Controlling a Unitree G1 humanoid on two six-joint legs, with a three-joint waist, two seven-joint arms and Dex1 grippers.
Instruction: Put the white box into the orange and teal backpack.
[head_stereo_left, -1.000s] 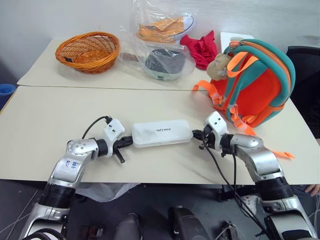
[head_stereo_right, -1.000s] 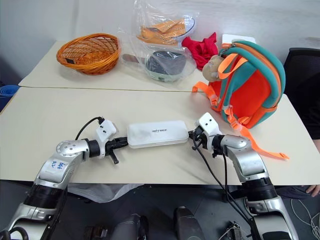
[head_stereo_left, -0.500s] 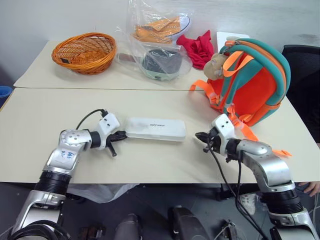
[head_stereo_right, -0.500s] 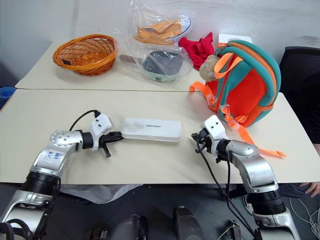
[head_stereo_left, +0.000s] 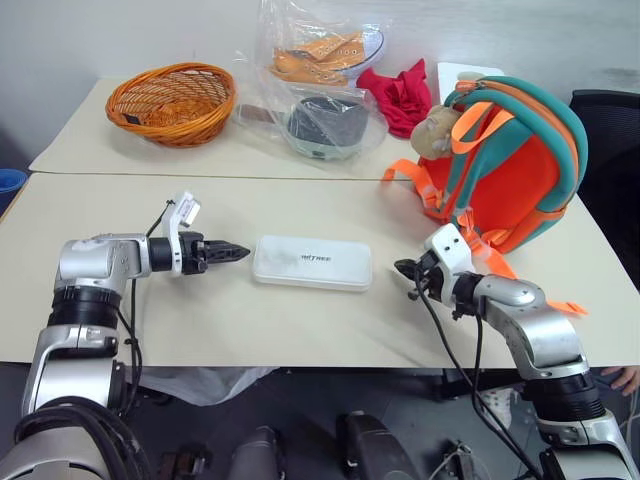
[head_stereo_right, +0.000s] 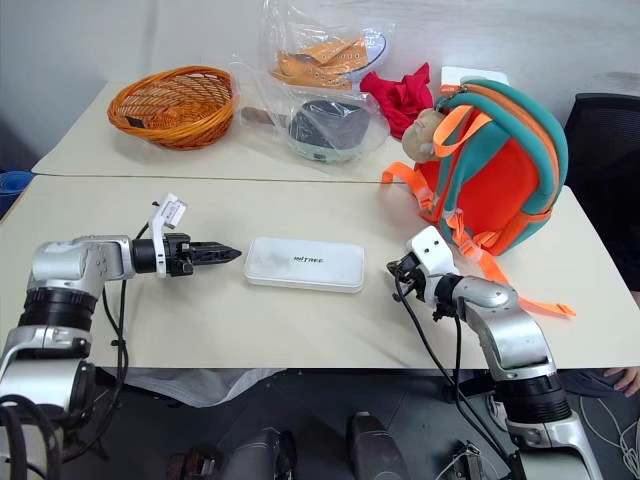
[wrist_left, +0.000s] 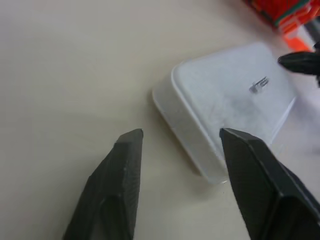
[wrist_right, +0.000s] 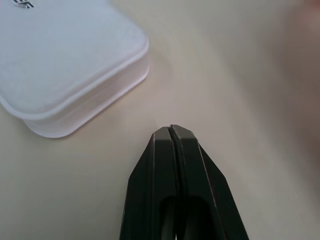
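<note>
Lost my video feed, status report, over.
Left hand open, just short of the white box. Right hand shut, empty. Box flat on table, untouched. Backpack upright past the right hand. Nothing between.

You have the white box (head_stereo_left: 311, 263) lying flat on the desk (head_stereo_left: 300, 325), its long side running left to right across your view. It is a slim white plastic case with rounded corners and a line of small dark lettering on its top face, and it sits closed, with nothing gripping it. The orange and teal backpack (head_stereo_left: 510, 165) stands upright at the right side of the desk, well apart from the box. You can see its orange body, teal trim and straps, orange webbing trailing onto the desk, and a tan plush toy (head_stereo_left: 436, 133) at its upper left.
</note>
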